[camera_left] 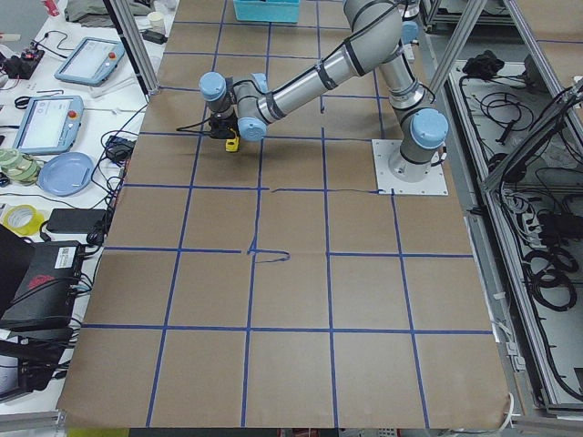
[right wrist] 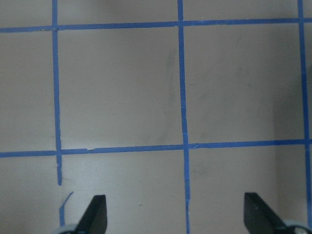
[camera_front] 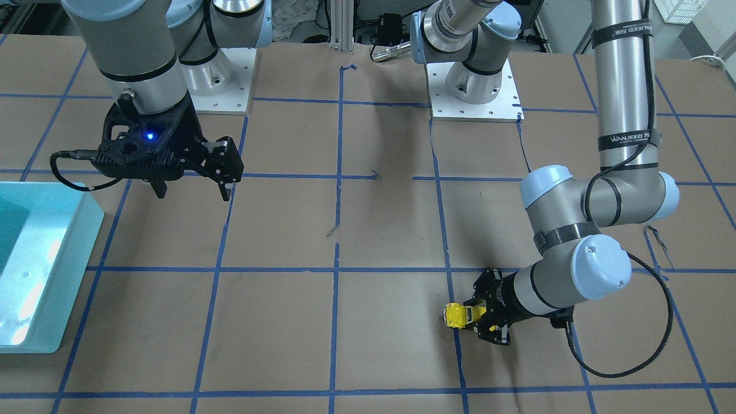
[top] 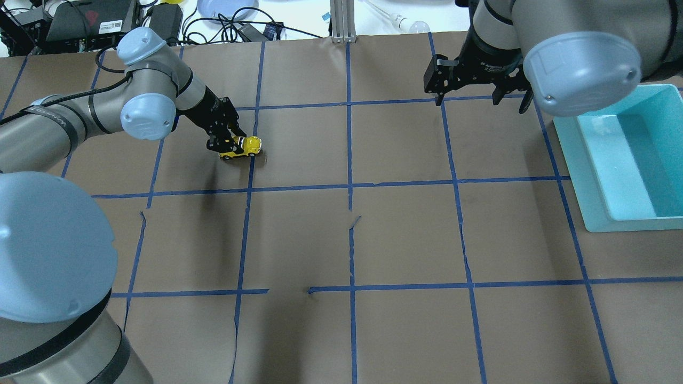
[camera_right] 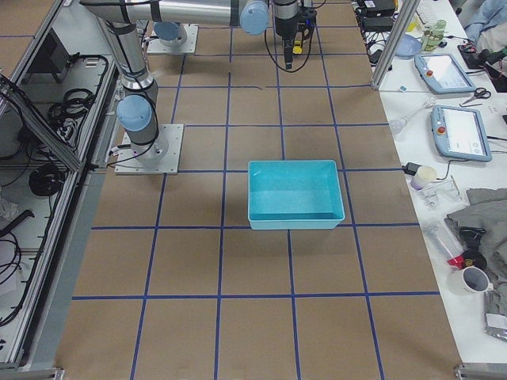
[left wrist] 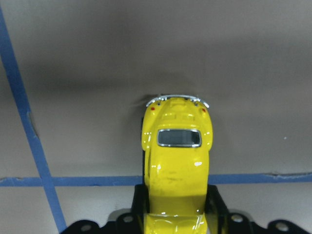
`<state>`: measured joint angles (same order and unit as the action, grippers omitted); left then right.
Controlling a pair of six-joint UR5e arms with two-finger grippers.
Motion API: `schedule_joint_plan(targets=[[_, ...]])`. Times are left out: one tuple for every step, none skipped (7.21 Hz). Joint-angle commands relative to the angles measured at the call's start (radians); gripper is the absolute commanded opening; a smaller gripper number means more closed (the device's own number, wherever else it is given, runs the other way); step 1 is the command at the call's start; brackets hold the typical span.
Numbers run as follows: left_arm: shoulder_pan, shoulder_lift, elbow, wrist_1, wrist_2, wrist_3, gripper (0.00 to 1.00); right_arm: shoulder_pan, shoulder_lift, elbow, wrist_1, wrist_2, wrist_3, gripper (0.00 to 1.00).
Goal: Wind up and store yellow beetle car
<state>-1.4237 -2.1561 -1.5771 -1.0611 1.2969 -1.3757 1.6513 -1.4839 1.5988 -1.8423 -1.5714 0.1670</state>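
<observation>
On the left side of the bench [top: 405, 234], the left pincer [top: 230, 145] was clamped on one end of the yellow beetle car [top: 243, 148]. The car sat low on the paper beside a blue tape line, its bumper end pointing away from the fingers. Winding seemed to be the step in hand. Doing it well probably meant pressing the wheels flat on the surface, dragging straight along the car's length, and keeping the grip firm so the small body did not twist out. Further right, the right pincer [top: 480, 104] hung wide and empty above the surface, near the teal bin [top: 573, 176].
</observation>
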Motion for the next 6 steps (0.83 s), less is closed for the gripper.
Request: schedule_joint_plan(targets=[[0.012,-0.005,0.002,0.000,0.002,0.007,0.00,0.001,-0.025,0.004,0.083,0.021,0.065,1.00],[0.017,-0.007,0.002,0.000,0.004,0.029,0.00,-0.001,-0.027,-0.008,0.200,0.018,0.063,1.00],[0.047,-0.007,0.002,-0.005,0.004,0.035,0.00,-0.001,-0.027,-0.004,0.216,0.010,0.046,1.00],[0.078,0.001,0.002,-0.029,0.002,0.068,0.00,-0.001,-0.029,0.001,0.213,0.007,0.010,1.00],[0.091,-0.001,0.000,-0.034,0.002,0.085,0.00,0.001,-0.029,0.003,0.201,-0.074,-0.164,1.00],[0.092,-0.005,0.000,-0.034,0.002,0.086,0.00,0.001,-0.029,0.006,0.201,-0.111,-0.240,1.00]])
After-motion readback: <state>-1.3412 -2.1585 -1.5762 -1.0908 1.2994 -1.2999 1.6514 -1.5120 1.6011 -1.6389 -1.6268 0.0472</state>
